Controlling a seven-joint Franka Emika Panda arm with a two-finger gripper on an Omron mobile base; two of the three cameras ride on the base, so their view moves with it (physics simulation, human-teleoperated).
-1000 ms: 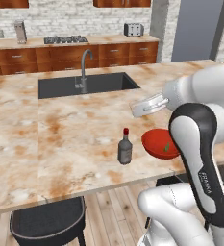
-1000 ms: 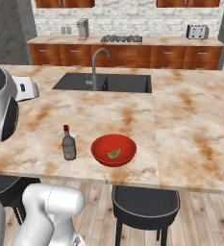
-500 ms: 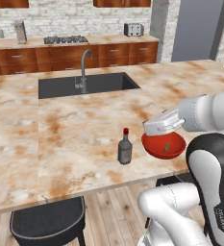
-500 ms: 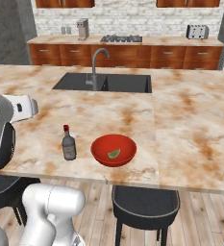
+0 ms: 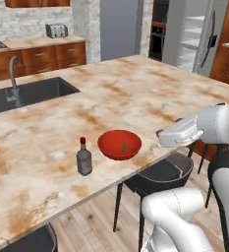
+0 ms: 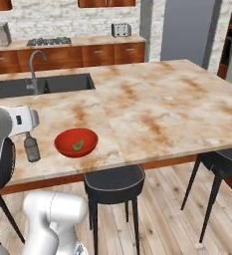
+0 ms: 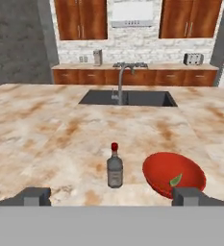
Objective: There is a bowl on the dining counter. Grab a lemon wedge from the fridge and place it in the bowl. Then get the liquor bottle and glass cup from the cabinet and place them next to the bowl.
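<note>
Red bowl (image 7: 174,176), red-capped grey bottle (image 7: 115,168), tan marbled counter (image 7: 51,139).

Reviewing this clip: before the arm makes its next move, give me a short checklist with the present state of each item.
1. Lemon wedge in the red bowl: ok.
2. Liquor bottle upright on the dining counter beside the bowl: ok.
3. Bottle and bowl apart, not touching: ok.
4. End effector open and holding nothing: ok.
5. Glass cup next to the bowl: not ok, none there yet.
6. Cabinet door open for the cup: cannot tell.
</note>
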